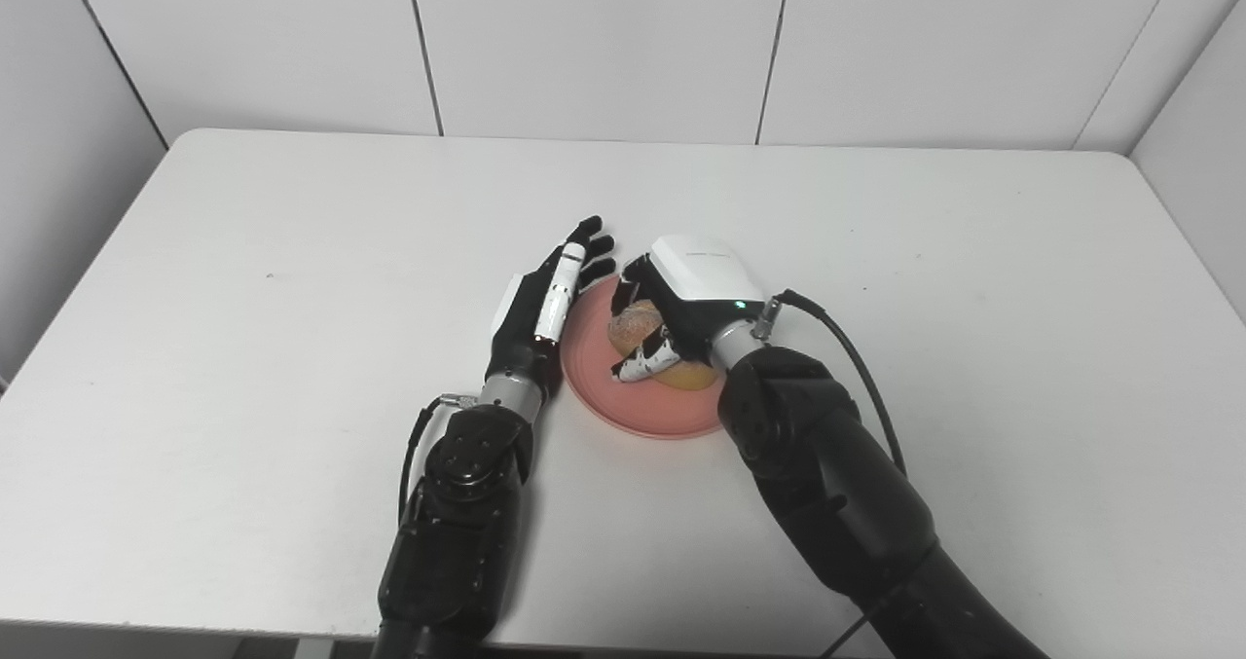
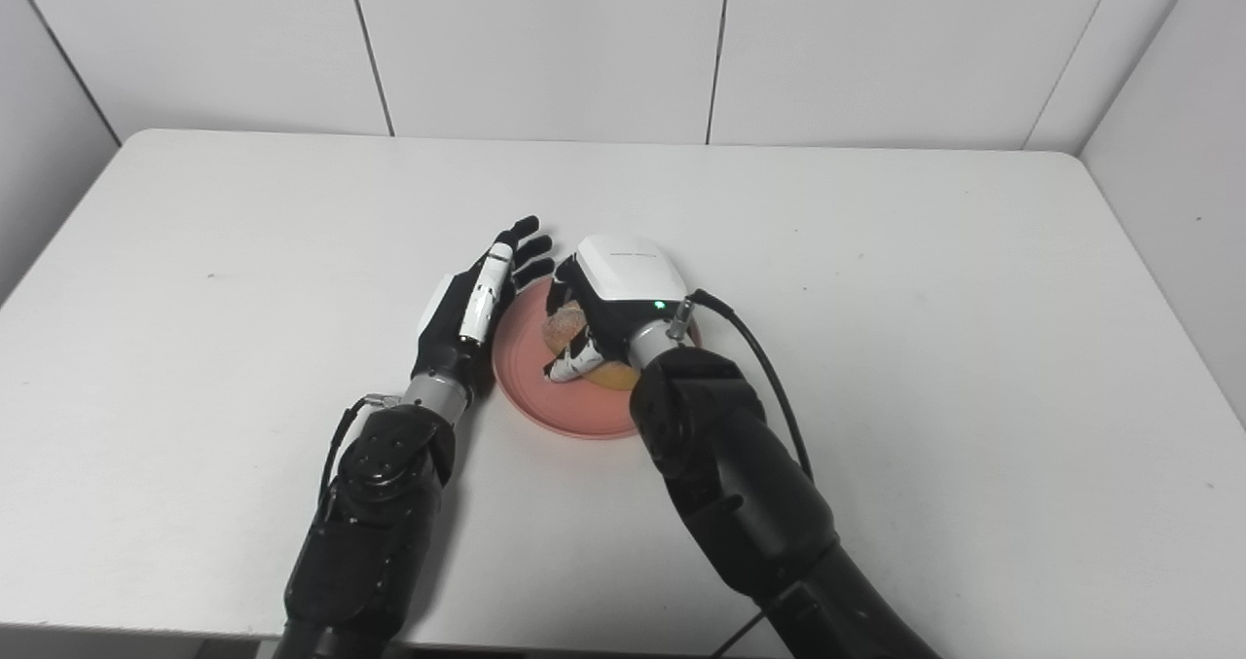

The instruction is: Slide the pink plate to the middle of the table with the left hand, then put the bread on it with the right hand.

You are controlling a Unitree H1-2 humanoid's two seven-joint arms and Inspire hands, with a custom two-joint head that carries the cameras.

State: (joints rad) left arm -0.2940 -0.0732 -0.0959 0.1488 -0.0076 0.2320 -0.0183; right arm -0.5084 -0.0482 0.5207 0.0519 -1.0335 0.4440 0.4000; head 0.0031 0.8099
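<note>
The pink plate (image 1: pixel 638 408) lies near the middle of the white table (image 1: pixel 292 279). The bread (image 1: pixel 635 325), a tan roll, rests on the plate under my right hand (image 1: pixel 686 299), whose fingers are curled around it. In the right eye view the right hand (image 2: pixel 608 294) covers most of the bread (image 2: pixel 565 328) on the plate (image 2: pixel 565 406). My left hand (image 1: pixel 555 294) is open with fingers stretched out, standing on edge against the plate's left rim; it also shows in the right eye view (image 2: pixel 482 294).
White wall panels stand behind the table's far edge. A black cable (image 1: pixel 847 338) runs from the right wrist back along the arm. Bare tabletop extends left, right and behind the plate.
</note>
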